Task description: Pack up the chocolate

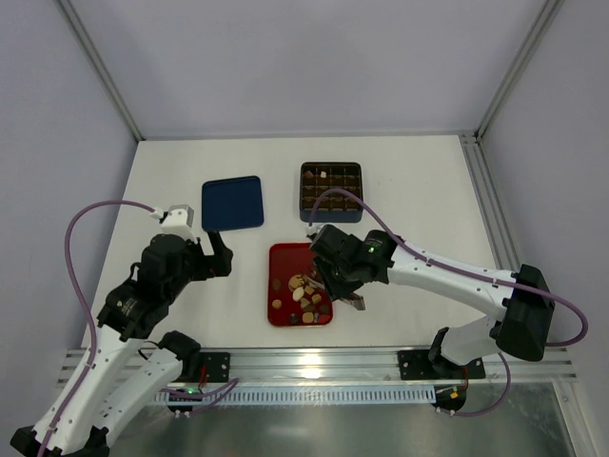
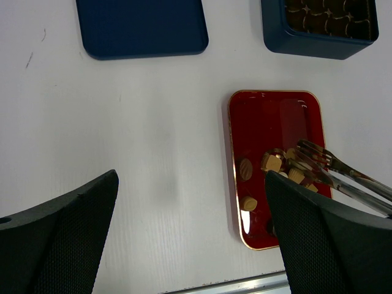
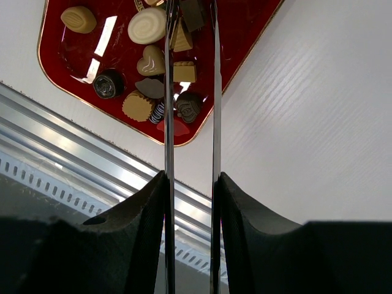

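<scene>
1. A white table [image 1: 428, 190] stands inside a pale-walled cell. A red tray [image 1: 285, 255] sits near its middle, a blue gridded box [image 1: 331, 217] lies just beyond the tray, and the lid [image 1: 232, 203] lies left of the box.
2. The chocolate [image 3: 152, 59] is heaped in the tray's near half. A few box cells look filled too, though they are small to judge.
3. The right gripper [image 3: 191, 180] is clamped on metal tongs [image 3: 169, 92], whose tips reach in among the pieces. A dark piece [image 3: 192, 12] sits between the blades at the frame edge, and I cannot tell whether it is pinched.
4. The left gripper [image 2: 191, 177] hangs spread wide and empty, left of the tray.
5. To pick well, I'd single out one piece and close the tips across its narrow sides. Then lift straight up before swinging far toward the box, so neighbours aren't dragged.
6. The pieces share no heading. The oval piece [image 3: 78, 18] lies long-axis across the right wrist view, while others sit at odd angles. The tongs point from the near right in toward the heap.
</scene>
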Robot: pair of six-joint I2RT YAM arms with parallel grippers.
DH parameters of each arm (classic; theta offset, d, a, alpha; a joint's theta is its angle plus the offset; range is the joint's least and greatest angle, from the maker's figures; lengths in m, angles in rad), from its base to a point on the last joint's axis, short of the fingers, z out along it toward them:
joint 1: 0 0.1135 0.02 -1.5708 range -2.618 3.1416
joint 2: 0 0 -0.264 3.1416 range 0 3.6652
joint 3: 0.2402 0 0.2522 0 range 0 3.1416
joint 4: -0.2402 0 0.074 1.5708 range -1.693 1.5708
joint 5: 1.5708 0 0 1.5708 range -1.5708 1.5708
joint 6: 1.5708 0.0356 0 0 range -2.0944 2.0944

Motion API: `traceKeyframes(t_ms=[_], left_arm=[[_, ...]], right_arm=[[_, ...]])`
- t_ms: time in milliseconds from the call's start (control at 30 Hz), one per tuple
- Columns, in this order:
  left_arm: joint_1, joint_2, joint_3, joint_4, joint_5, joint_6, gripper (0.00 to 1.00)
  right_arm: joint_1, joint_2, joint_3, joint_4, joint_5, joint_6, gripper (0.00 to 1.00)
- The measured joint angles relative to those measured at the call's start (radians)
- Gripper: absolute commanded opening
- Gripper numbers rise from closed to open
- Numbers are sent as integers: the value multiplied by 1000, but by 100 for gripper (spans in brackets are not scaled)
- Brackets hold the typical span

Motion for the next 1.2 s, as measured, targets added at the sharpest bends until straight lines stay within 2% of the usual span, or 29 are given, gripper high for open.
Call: traceKeyframes(t_ms=[400,567,833,1033,1200], left_arm=[[0,0,0,0,0,0,100],[0,0,0,0,0,0,100],[0,-5,0,0,0,0,100],[0,-8,0,0,0,0,100],[0,-8,0,0,0,0,100]], right_arm=[[0,0,-16,-11,22,0,40],[0,0,-16,-15,26,-2,28],[-3,10,43,-64,58,-9,27],[-53,11,125,-78,63,-31,26],[-176,14,223,-80,53,-72,26]])
